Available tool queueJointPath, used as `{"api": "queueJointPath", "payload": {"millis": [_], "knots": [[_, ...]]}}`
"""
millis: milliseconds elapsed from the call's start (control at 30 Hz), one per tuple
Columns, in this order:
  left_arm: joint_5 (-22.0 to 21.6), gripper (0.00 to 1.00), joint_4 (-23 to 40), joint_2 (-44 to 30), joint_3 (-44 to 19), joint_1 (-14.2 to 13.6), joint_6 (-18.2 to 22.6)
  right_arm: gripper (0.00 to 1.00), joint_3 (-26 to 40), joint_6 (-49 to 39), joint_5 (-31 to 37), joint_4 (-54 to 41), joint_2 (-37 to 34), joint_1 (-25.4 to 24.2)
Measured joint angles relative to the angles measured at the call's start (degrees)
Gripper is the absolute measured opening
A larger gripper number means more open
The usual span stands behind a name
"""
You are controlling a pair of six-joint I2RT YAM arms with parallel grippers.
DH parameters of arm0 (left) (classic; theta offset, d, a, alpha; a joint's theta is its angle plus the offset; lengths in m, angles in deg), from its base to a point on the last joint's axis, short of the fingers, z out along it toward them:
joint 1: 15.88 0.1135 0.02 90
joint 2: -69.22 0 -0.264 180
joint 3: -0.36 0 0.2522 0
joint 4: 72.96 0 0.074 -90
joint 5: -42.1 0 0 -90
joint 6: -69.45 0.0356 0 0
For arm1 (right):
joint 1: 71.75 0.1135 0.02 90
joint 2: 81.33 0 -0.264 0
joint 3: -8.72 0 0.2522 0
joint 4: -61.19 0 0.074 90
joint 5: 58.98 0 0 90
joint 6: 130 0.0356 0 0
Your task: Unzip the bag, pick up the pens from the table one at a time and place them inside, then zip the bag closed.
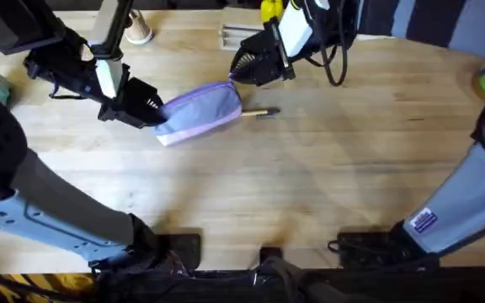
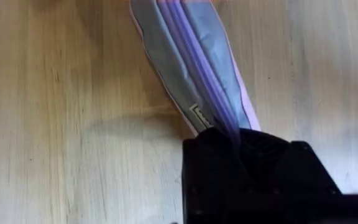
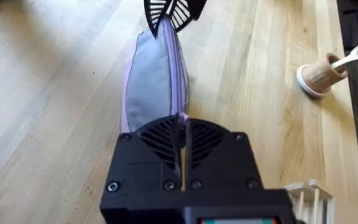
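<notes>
Nearest the arms' bases the table (image 1: pixel 310 194) lay bare, leaving wide open room toward six o'clock. Beyond it, left of centre, the bag (image 1: pixel 202 111) stretched between both arms: the left gripper (image 1: pixel 151 109) was clamped on its nine o'clock end, apparently to anchor it, while the right gripper (image 1: pixel 241 74) was pinched on the two o'clock end where the zipper runs (judging from the right wrist view, fingers closed around the seam, likely on the pull). The zipper looked closed. One of the pens (image 1: pixel 261 112) lay just beside the bag at three o'clock. Farther off, a wooden peg stand (image 1: pixel 139 32) stood near the far edge.
</notes>
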Motion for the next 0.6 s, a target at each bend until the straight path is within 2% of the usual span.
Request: {"api": "queueJointPath", "payload": {"millis": [133, 267, 600], "knots": [[-0.08, 0.042, 0.01, 0.01, 0.00, 0.22, 0.00, 0.034, 0.00, 0.02, -2.17, 0.79, 0.00, 0.21], [-0.12, 0.042, 0.00, 0.00, 0.00, 0.31, 0.00, 0.034, 0.00, 0.21, -1.55, 3.53, 0.00, 1.36], [-0.47, 0.042, -0.11, 0.01, 0.00, 0.26, 0.00, 0.035, 0.00, 2.48, 9.02, 10.70, 0.00, 11.12]]}}
